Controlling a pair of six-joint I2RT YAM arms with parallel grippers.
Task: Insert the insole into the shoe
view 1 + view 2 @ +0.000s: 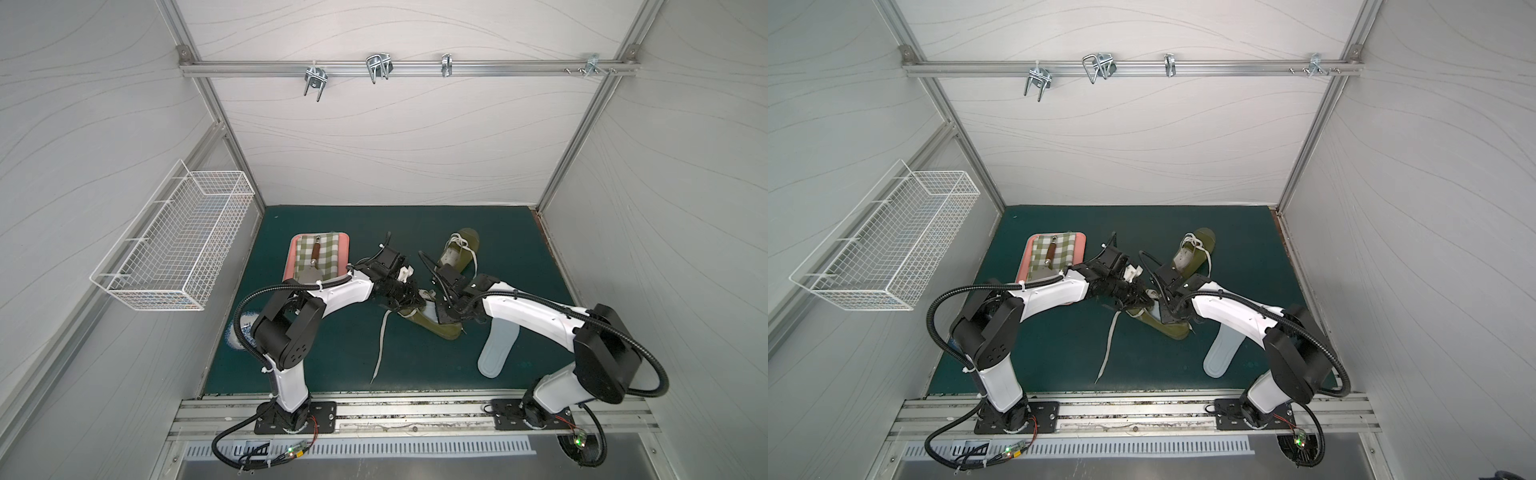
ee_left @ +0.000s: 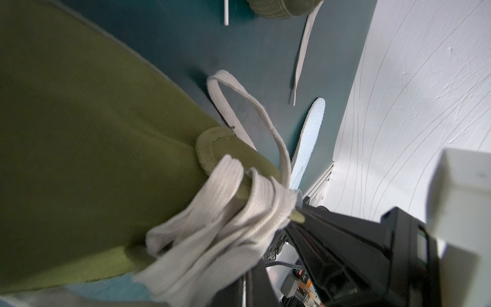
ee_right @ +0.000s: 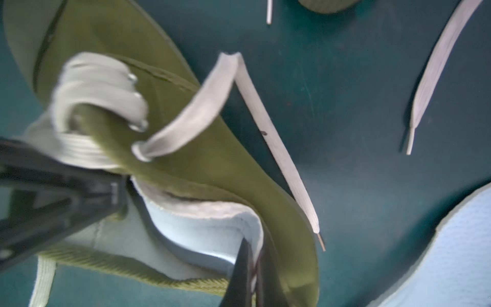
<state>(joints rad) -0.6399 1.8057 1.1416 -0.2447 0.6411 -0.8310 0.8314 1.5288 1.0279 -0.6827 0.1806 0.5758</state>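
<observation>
The left gripper [image 2: 299, 212], reaching in from 7 o'clock past the pink tray [image 1: 343, 249] with a checked cloth [image 1: 322, 255] at 10 o'clock, has its jaws together on the tongue and the bunched white laces of the olive shoe [image 1: 441, 330]. This shoe lies near the middle of the green mat [image 1: 332, 357], with its heel end turned toward 4 o'clock. One loose lace [image 1: 380, 349] runs from it toward 6 o'clock. The right gripper [image 3: 254, 247], coming from 5 o'clock, is clamped on the edge of a pale blue insole that is partly inside the same shoe, at the heel end of its opening. So only the left gripper holds the shoe, while the right one holds the insole. A second olive shoe [image 1: 460, 253] lies at 1 o'clock, well apart from both grippers. Another pale insole [image 1: 496, 351] lies flat on the mat at 4 o'clock, outside the shoe and near its heel. Its far end is hidden under the right arm.
</observation>
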